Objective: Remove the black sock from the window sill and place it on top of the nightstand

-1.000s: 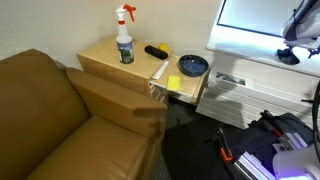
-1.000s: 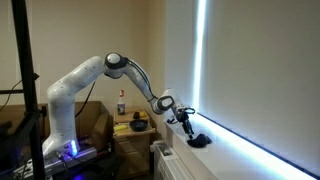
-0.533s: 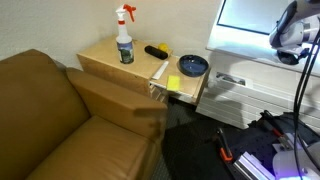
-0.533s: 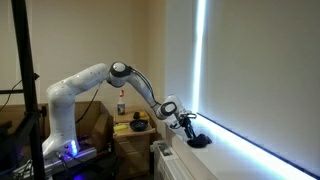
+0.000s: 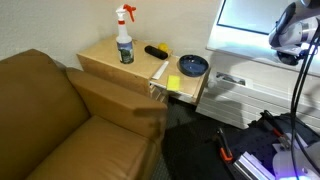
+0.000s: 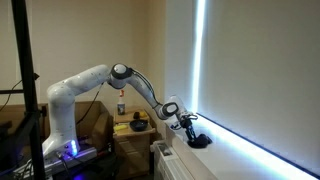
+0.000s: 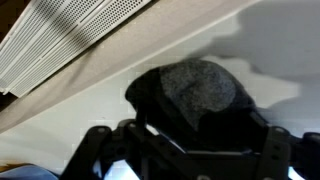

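**Black sock not yet gripped, gripper now parked over it**

Black sock [image 7: 192, 92] lies on the white window sill [image 7: 85, 112], bunched into a rounded lump, with a greyer fuzzy patch on top in the wrist view. It looks soft and floppy, no stiff edge to catch.

Change: a second ago the arm was already over the sill in an exterior view; it has since dropped slightly toward the sock. Over the last half second there is almost no motion, so the approach seems finished.

Gripper [image 7: 185, 142] is spread, one finger on either side of the lower frame with the sock between and just beyond them. Contact with the fabric: cannot tell. An exterior view puts the gripper [image 6: 187, 124] just above the sock [image 6: 199, 141].

Judgement: pre-grasp stage, nothing lifted. Next comes a short descent and a close on the lump, then the carry to the nightstand counter [image 5: 100, 55], well apart from the sill. It already holds a spray bottle [image 5: 124, 35] and a bowl [image 5: 192, 66], but bare wood is left for the drop.
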Robot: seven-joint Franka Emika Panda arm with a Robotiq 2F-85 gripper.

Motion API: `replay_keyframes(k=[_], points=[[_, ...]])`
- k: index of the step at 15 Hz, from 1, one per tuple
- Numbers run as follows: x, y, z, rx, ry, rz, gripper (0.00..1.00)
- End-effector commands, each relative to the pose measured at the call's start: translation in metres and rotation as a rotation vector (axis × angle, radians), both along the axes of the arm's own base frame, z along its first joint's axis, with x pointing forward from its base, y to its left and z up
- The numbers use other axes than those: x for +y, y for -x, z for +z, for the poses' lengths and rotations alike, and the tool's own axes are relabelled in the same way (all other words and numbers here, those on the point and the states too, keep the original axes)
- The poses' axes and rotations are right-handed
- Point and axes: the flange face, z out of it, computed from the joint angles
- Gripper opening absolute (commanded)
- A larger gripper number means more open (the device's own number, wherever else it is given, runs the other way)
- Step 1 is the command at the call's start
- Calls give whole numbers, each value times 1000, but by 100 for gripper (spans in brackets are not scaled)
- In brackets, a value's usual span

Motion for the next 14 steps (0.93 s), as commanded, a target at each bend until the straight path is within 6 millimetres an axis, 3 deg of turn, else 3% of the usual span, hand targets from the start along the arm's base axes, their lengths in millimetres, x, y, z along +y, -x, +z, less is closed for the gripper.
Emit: replay_keyframes(k=[1, 9, 14], points=[[-2, 3, -8, 8, -41, -29, 59], [-23, 19, 7, -11, -234, -153, 3], [-34, 59, 67, -67, -418, -147, 4]])
